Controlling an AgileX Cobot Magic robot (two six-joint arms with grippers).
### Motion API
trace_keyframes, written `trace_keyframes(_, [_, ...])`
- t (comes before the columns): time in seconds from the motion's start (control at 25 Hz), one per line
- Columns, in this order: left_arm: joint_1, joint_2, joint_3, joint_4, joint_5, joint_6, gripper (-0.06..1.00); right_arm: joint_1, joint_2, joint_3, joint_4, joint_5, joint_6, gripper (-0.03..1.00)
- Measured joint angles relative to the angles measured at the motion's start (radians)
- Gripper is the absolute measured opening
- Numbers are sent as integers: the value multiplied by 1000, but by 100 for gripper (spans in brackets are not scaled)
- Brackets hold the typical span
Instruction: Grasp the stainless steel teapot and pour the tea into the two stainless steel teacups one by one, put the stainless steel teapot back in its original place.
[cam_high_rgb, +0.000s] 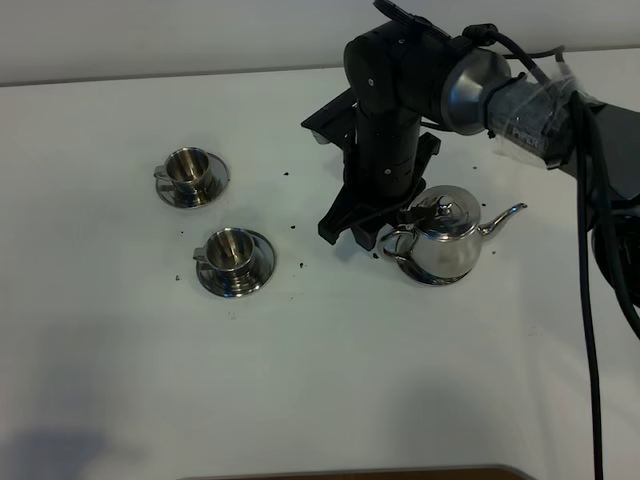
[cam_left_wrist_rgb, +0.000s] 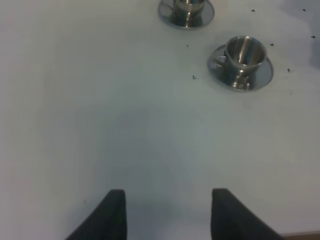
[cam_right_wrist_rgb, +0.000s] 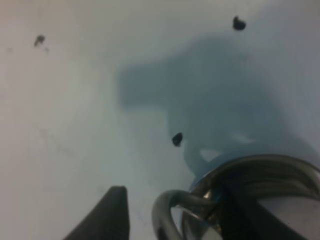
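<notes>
My right fingers (cam_right_wrist_rgb: 116, 210) stand apart astride the shiny round steel teapot's (cam_high_rgb: 445, 240) loop handle (cam_right_wrist_rgb: 160, 212); I'd centre it, then squeeze firmly.

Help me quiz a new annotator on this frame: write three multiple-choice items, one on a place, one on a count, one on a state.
1. In the high view, the teapot stands:
A. between the cups
B. right of both teacups
C. left of both cups

2. How many teacups are on the table?
A. one
B. three
C. two

3. The left tool is:
A. open, holding nothing
B. shut on a cup
C. shut on the pot

Answers:
1 B, the pot sits at the right and both cups at the left.
2 C, two cups show, one nearer the far edge, one nearer the front.
3 A, its fingers stand apart with only bare table between them.
</notes>
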Motion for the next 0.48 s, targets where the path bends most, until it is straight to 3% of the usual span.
trace_keyframes(0.48, [0,0,0,0,0,0,45,49,0,0,6,3,0,42])
